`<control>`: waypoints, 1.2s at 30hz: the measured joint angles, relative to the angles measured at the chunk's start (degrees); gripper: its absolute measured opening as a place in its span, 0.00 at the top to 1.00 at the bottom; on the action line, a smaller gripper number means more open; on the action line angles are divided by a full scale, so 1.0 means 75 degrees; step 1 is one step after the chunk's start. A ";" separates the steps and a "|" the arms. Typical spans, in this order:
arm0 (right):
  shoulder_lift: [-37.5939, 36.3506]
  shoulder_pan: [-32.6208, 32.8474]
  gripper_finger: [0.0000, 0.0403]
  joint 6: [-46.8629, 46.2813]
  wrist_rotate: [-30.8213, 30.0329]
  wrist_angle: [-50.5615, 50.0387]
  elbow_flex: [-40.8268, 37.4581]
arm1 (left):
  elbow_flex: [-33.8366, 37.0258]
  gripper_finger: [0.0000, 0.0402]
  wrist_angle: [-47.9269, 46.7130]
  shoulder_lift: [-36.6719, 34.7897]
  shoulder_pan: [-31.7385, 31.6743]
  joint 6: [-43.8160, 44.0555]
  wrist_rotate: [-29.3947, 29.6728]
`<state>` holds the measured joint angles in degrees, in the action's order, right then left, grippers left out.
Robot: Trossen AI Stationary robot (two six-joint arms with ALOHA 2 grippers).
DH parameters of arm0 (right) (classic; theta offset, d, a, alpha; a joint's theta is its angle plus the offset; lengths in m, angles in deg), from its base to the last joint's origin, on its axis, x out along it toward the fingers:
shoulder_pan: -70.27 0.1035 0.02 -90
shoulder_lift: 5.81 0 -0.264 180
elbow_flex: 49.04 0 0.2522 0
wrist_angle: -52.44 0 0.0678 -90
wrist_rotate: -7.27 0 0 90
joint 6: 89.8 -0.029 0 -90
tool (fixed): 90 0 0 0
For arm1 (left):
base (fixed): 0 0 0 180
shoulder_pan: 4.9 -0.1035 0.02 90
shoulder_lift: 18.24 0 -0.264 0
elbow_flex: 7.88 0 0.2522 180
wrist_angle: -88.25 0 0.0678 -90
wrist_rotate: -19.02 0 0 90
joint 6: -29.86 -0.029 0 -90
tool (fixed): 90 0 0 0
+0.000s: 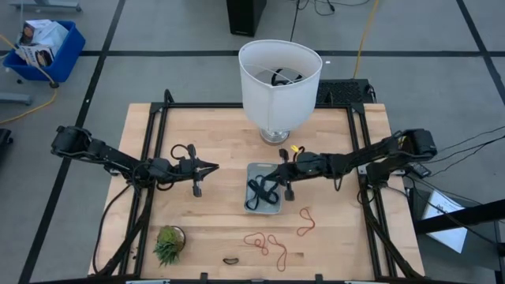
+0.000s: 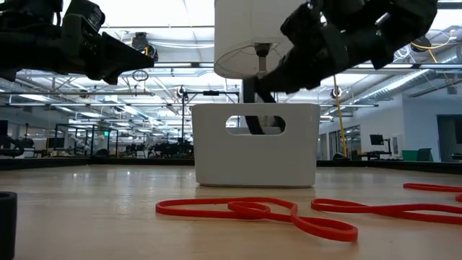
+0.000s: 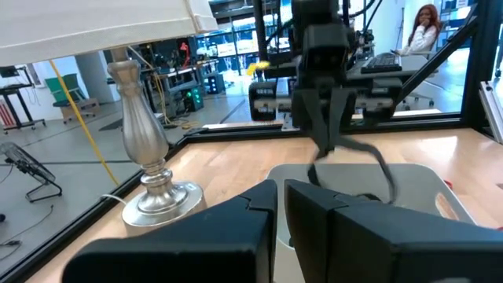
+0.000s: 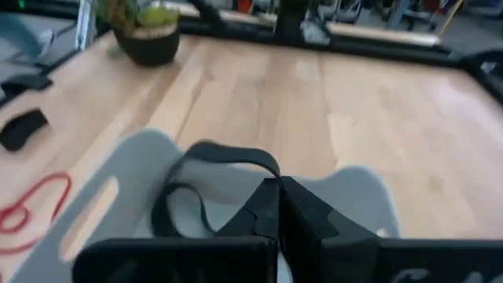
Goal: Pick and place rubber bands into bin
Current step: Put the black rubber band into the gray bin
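The pale grey bin (image 1: 272, 207) lies on the wooden table in front of the lamp. My right gripper (image 1: 274, 177) hovers over the bin's far end, shut on a black rubber band (image 1: 256, 192) that reaches down into the bin. It also shows in the left wrist view (image 3: 330, 137). My left gripper (image 1: 213, 167) is shut and empty above the table, left of the bin. Red-orange bands (image 1: 264, 243) (image 1: 306, 221) and a dark band (image 1: 230, 260) lie on the table nearer the front edge. My right gripper pinches the black rubber band at one end of its loop (image 4: 263, 177) between its two fingertips. The fingers slant down from the table's right side. The band hangs slack below them (image 3: 376, 161), its lower part inside the bin (image 4: 169, 208).
A tall white lampshade on a metal stand (image 1: 280, 75) is at the far middle of the table, just behind the bin. A small potted plant (image 1: 170, 243) sits at the near left. A black frame (image 1: 154, 134) runs along the table's edges. A blue crate (image 1: 47, 47) is on the floor.
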<state>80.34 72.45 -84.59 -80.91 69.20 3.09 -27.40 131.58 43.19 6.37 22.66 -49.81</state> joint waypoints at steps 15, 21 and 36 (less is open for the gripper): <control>0.0178 0.0000 0.73 -0.0531 -0.0047 -0.0063 -0.0009 | 0.0000 0.91 -0.0005 0.0000 0.0000 0.0003 -0.0003; -0.0107 0.0000 0.58 -0.0534 -0.0065 -0.0355 -0.0009 | 0.0000 0.91 -0.0008 0.0000 0.0000 0.0003 -0.0003; -0.4788 0.1111 0.97 0.0606 -0.0214 -0.2843 -0.0607 | 0.0000 0.91 -0.0053 0.0000 0.0003 0.0652 -0.0015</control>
<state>44.42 80.78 -80.04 -82.52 47.88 -1.46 -27.40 131.18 43.19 6.39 27.55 -49.92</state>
